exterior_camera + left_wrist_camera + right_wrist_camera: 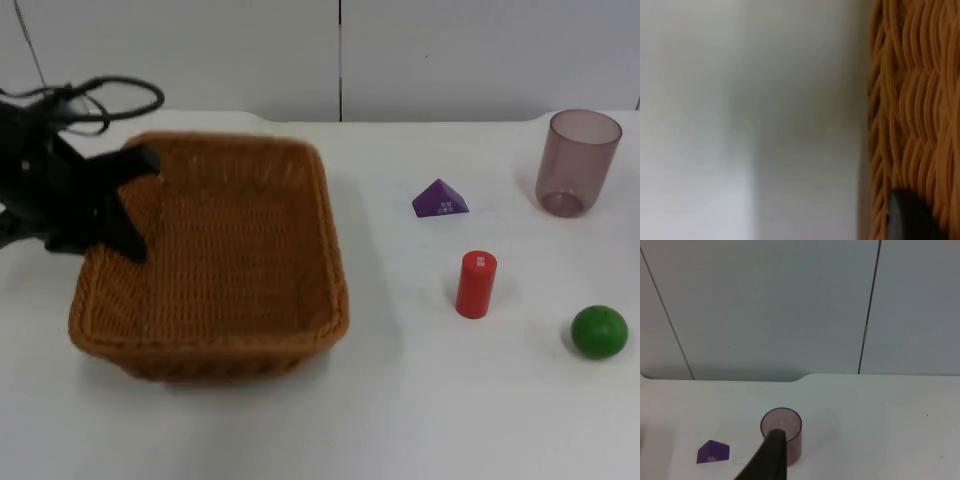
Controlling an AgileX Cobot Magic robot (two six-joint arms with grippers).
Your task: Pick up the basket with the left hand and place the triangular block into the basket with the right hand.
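The white tabletop (420, 420) runs smooth and bare to the grey wall. The big woven basket (230, 260), an orange-brown wicker rectangle with a thick braided rim, has the left claw (135, 205) at its near-side wall, one black finger on the rim's corner and another against the weave. It looks clamped on the rim, though from where I stand I cannot tell for certain. Up close, the wicker (915, 110) is coarse and ribbed beside a dark fingertip (907, 220).

Well away from that claw, past the basket's far wall, stands a translucent mauve cup (578, 160), then a glossy green ball (599, 331), a red cylinder (476, 284), and the small purple triangular block (440, 199), a flat-faced wedge. The right claw (771, 460) waits above the tabletop, cup just ahead, the block off to one side.

A one-sided rim grip could let the basket tilt or slip. The wedge's sloped faces might squirt from the fingers.
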